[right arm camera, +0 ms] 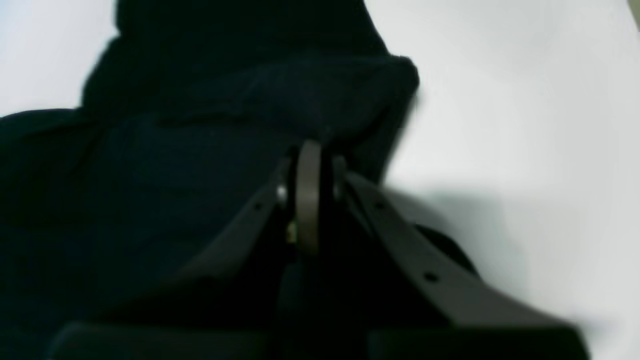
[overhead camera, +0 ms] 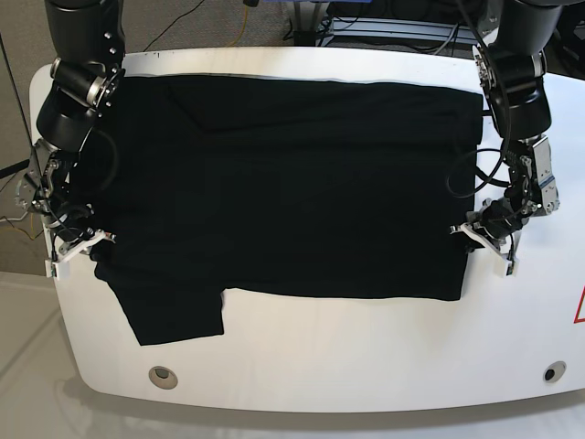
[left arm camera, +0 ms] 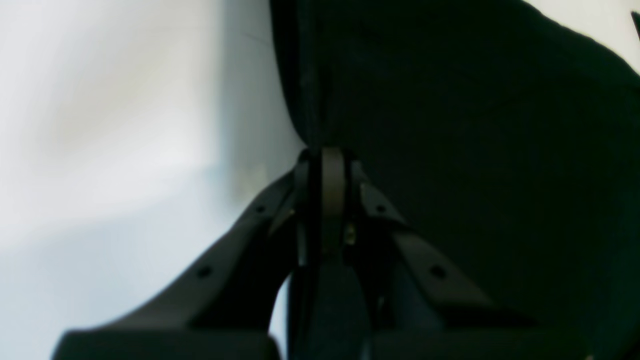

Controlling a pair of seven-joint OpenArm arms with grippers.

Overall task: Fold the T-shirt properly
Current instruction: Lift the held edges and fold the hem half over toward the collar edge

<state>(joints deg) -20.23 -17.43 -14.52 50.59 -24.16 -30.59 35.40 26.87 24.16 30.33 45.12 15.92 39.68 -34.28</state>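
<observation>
The black T-shirt (overhead camera: 283,183) lies spread flat across the white table (overhead camera: 366,357), with one sleeve (overhead camera: 174,315) sticking out toward the front left. My left gripper (overhead camera: 463,232) is at the shirt's right edge. In the left wrist view it (left arm camera: 326,155) is shut on the black cloth (left arm camera: 475,150). My right gripper (overhead camera: 94,245) is at the shirt's left edge. In the right wrist view it (right arm camera: 311,147) is shut on a bunched fold of the cloth (right arm camera: 175,175). No print shows.
Bare white table runs along the front, with two small round holes (overhead camera: 164,376) (overhead camera: 548,373) near the front edge and a red mark (overhead camera: 579,306) at the right edge. Cables and frame parts (overhead camera: 384,27) lie behind the table.
</observation>
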